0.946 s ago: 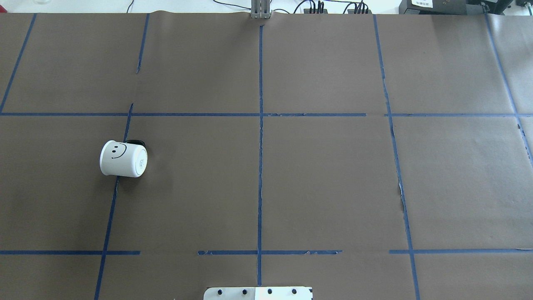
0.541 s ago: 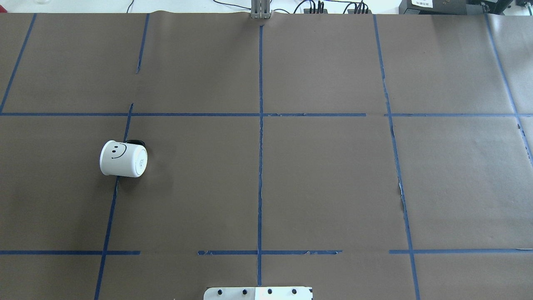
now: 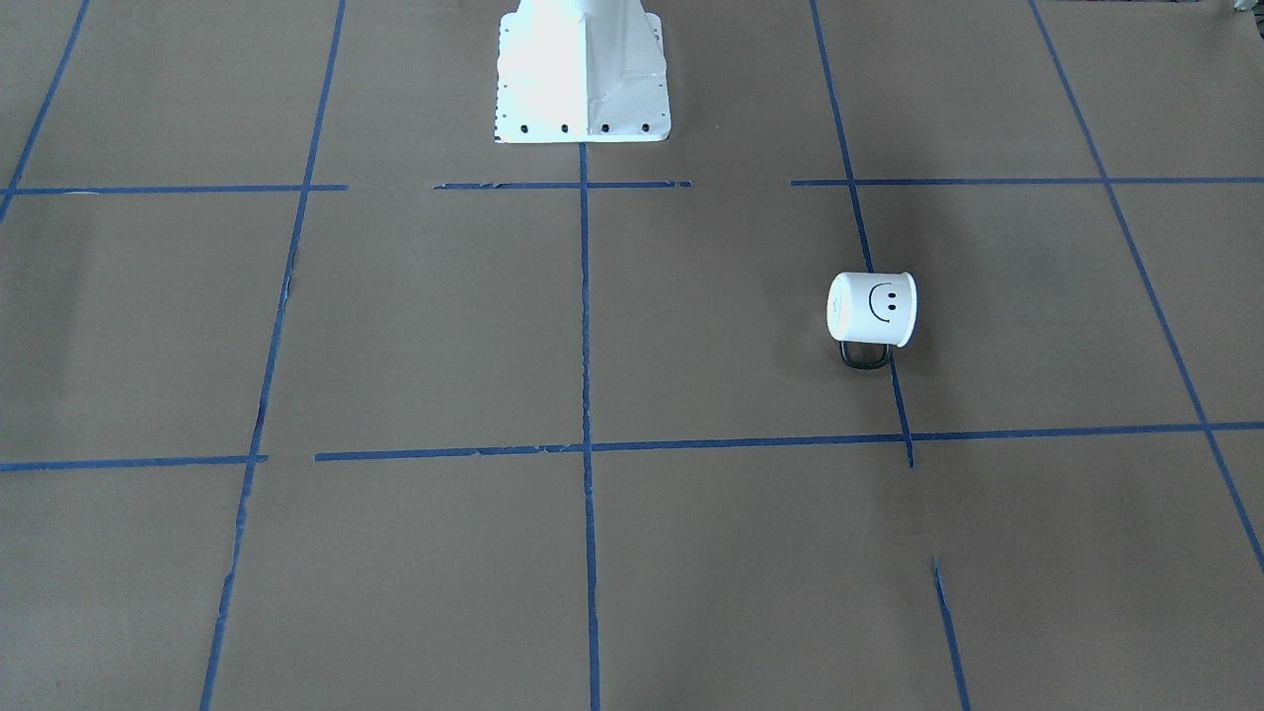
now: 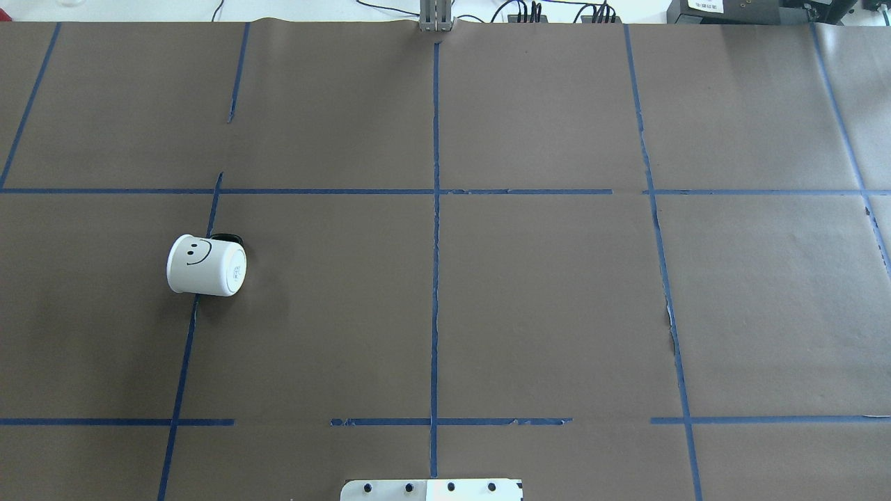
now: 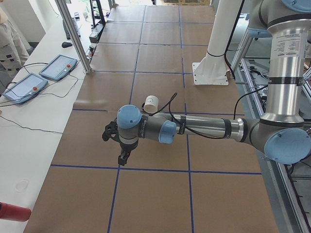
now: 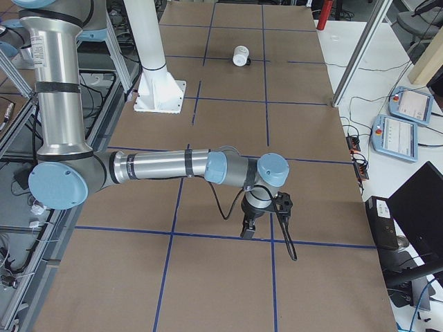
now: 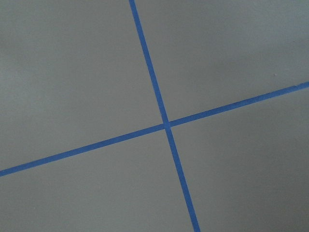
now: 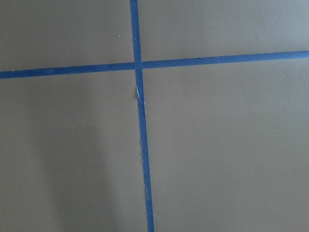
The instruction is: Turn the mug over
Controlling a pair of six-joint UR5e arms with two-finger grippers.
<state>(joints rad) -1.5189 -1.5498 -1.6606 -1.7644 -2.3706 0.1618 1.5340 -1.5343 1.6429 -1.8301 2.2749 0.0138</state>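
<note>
Where the mug (image 4: 205, 268) lies: on its side on the table's (image 4: 543, 292) brown paper, robot's left half, across a blue tape line (image 4: 182, 362); smiley up, handle (image 4: 226, 238) toward the far edge.
Left gripper (image 5: 122, 158): above the paper, near the mug but apart from it; finger spread cannot be told.
Right gripper (image 6: 248, 228): at the opposite end, well apart from the mug; spread cannot be told.
Around: white base plate (image 4: 431, 489); two screen pendants (image 5: 58, 65) beside the table.

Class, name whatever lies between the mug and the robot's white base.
Only bare brown paper crossed by blue tape lies between the mug and the base, as the overhead view shows.
</note>
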